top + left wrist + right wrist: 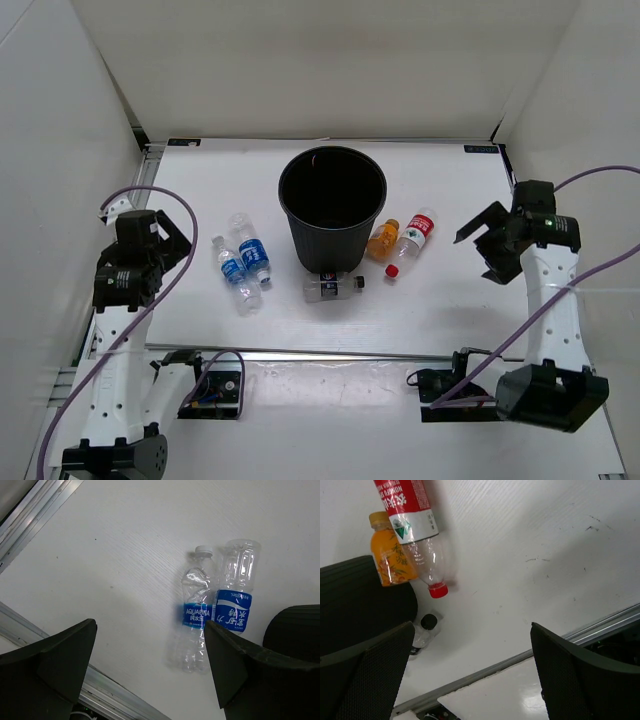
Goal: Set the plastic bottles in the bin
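The black bin (pixel 332 205) stands upright mid-table. Two clear blue-labelled bottles (pixel 228 268) (pixel 252 254) lie side by side left of it; they show in the left wrist view (pixel 196 615) (pixel 236 592). A clear bottle with a dark label and black cap (pixel 332 286) lies in front of the bin. An orange bottle (pixel 383 239) and a red-labelled bottle (pixel 414 234) lie right of the bin, seen too in the right wrist view (pixel 394 555) (pixel 415 517). My left gripper (pixel 172 238) is open and empty, left of the blue bottles. My right gripper (pixel 488 245) is open and empty, right of the red-labelled bottle.
White walls enclose the table on the left, back and right. A metal rail (pixel 330 351) runs along the table's near edge, with cables and electronics (pixel 212 390) below it. The bin's wall shows at the edge of both wrist views (pixel 295 625) (pixel 355 595).
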Controlling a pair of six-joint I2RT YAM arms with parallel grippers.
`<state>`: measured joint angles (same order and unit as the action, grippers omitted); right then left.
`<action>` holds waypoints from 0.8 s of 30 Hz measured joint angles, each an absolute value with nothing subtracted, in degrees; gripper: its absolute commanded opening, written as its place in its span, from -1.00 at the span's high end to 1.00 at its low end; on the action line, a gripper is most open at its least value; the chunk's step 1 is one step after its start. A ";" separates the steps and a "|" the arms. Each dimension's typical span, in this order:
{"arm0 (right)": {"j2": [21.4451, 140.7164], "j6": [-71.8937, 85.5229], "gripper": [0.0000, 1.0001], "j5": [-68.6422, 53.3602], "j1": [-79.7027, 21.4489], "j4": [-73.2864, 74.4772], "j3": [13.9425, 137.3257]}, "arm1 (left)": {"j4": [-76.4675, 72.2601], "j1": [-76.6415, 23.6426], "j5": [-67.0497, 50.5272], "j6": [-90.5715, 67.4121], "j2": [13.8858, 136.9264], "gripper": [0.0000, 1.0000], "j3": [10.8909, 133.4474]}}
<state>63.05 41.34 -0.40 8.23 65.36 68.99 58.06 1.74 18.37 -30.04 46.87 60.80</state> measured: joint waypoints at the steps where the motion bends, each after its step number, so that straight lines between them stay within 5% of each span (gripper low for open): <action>1: 64.36 41.30 -1.00 -0.19 8.23 65.06 69.87 | 57.56 1.74 18.37 -29.98 47.03 -0.99 60.80; 11: 76.49 37.63 -1.00 -2.63 6.66 60.27 77.10 | 57.80 1.74 21.15 -33.58 53.95 -0.99 60.84; 24: 106.69 32.80 -1.00 -3.40 0.36 58.63 95.85 | 60.20 1.74 22.06 -36.05 49.69 -0.99 56.75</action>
